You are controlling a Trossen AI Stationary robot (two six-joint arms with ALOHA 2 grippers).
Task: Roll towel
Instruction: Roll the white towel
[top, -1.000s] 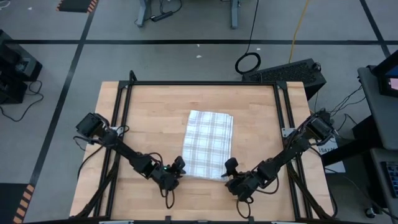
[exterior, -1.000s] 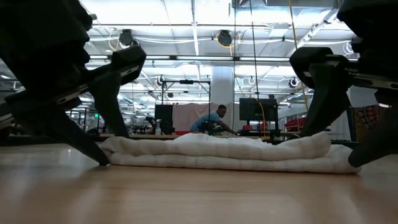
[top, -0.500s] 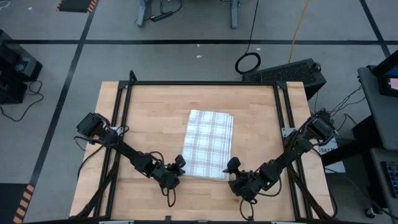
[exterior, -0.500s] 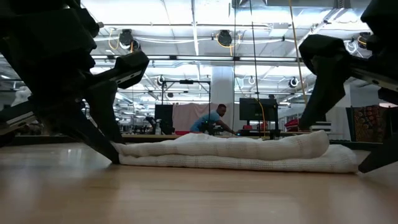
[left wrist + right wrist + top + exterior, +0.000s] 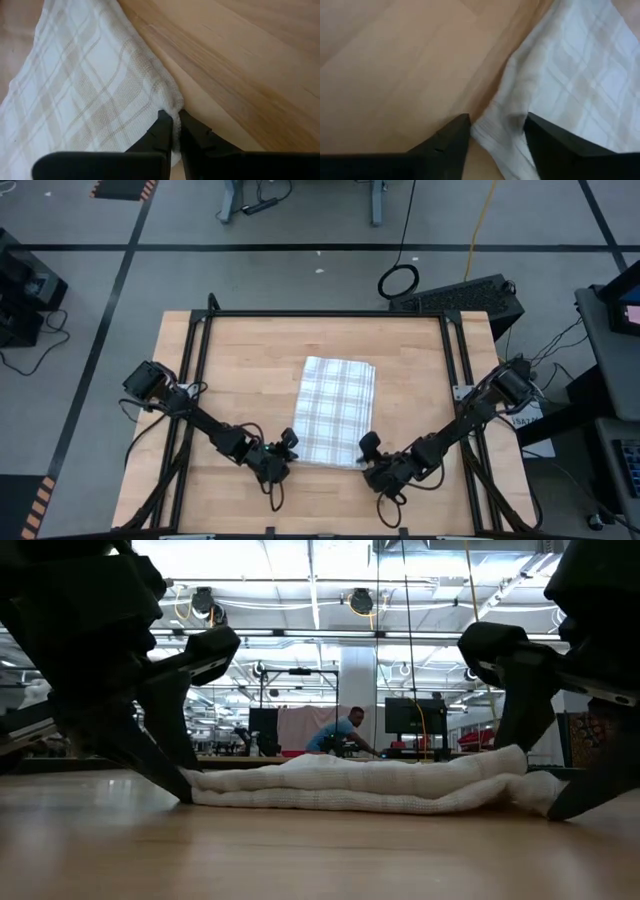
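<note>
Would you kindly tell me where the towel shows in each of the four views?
High view: towel mid-table, between both grippers.
Low view: towel, a flat band across the middle.
Left wrist view: towel, corner pinched by left gripper.
Right wrist view: towel, corner between open right gripper fingers.
Shared landmark: towel's near corners.

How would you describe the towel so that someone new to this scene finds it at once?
Look at the wooden table inside the black frame. Near its middle lies the towel, a folded white cloth with grey checks, with the left hand and right hand at its near corners. It is the only fabric there.
</note>
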